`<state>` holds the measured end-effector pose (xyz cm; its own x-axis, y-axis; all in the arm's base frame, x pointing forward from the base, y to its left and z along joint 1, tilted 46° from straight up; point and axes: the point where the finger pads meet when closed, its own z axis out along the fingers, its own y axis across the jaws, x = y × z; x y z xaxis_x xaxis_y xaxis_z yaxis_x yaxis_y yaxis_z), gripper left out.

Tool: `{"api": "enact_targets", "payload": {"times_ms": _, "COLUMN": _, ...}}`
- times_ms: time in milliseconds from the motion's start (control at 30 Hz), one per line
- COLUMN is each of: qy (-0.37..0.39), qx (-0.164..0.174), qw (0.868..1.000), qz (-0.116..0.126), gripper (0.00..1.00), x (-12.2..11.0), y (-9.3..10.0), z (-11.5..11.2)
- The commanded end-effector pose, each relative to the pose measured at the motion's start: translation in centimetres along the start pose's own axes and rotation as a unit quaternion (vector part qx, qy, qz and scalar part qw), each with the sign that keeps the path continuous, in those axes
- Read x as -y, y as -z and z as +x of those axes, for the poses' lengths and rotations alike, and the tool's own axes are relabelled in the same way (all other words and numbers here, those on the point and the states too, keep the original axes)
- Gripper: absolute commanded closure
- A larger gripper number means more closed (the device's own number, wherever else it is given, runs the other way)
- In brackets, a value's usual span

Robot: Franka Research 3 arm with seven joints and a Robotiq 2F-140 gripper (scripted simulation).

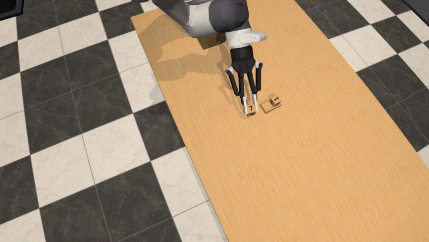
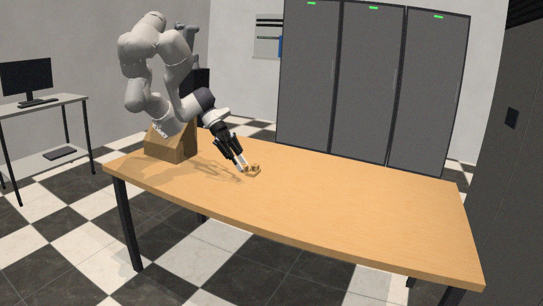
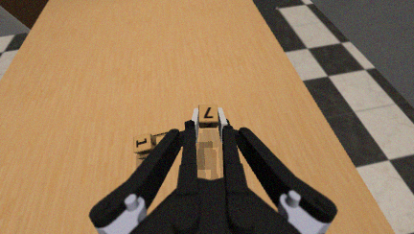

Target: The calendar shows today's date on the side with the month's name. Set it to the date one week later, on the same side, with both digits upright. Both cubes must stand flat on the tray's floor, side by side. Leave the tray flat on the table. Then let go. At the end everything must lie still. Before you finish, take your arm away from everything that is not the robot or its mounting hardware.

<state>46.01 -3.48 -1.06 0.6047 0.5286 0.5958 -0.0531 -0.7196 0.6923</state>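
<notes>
My gripper (image 1: 251, 111) (image 2: 244, 167) (image 3: 208, 115) is shut on a small wooden cube (image 1: 250, 108) (image 3: 208, 112) and holds it raised above the table. Its upper face shows a 7; a round digit on the face below is too small to read surely. The wooden tray (image 1: 266, 105) (image 2: 252, 174) lies flat on the table, to the right of the held cube in the top view. The other cube (image 1: 275, 100) (image 2: 255, 167) (image 3: 143, 143) stands at the tray's right end, a 1 on its top. The tray's other end holds no cube. The wrist view partly hides the tray behind a finger.
The wooden table (image 1: 300, 168) (image 2: 342, 212) carries the arm's box-shaped base (image 2: 163, 150) at its far end. One long table edge is left of the gripper in the top view. Grey cabinets (image 2: 360, 83) stand behind the table.
</notes>
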Motion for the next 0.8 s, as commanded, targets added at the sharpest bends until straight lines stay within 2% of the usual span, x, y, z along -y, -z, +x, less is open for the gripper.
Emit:
{"api": "enact_targets", "payload": {"times_ms": 0, "qy": 0.02, "qx": 0.007, "qw": 1.0, "qz": 0.0, "gripper": 0.83, "x": 0.08, "y": 0.86, "z": 0.31}}
{"api": "enact_targets", "payload": {"times_ms": 533, "qy": 0.02, "qx": 0.01, "qw": 1.0, "qz": -0.001, "gripper": 0.83, "x": 0.06, "y": 1.12, "z": 0.58}}
{"api": "enact_targets", "payload": {"times_ms": 600, "qy": 0.022, "qx": 0.025, "qw": 0.999, "qz": -0.006, "gripper": 0.83, "x": -0.12, "y": 1.02, "z": 0.49}}
{"api": "enact_targets", "payload": {"times_ms": 667, "qy": 0.022, "qx": 0.025, "qw": 0.999, "qz": -0.006, "gripper": 0.83, "x": -0.12, "y": 1.02, "z": 0.49}}
{"api": "enact_targets", "payload": {"times_ms": 767, "qy": 0.025, "qx": 0.069, "qw": 0.997, "qz": -0.012, "gripper": 0.83, "x": -0.38, "y": 0.89, "z": 0.37}}
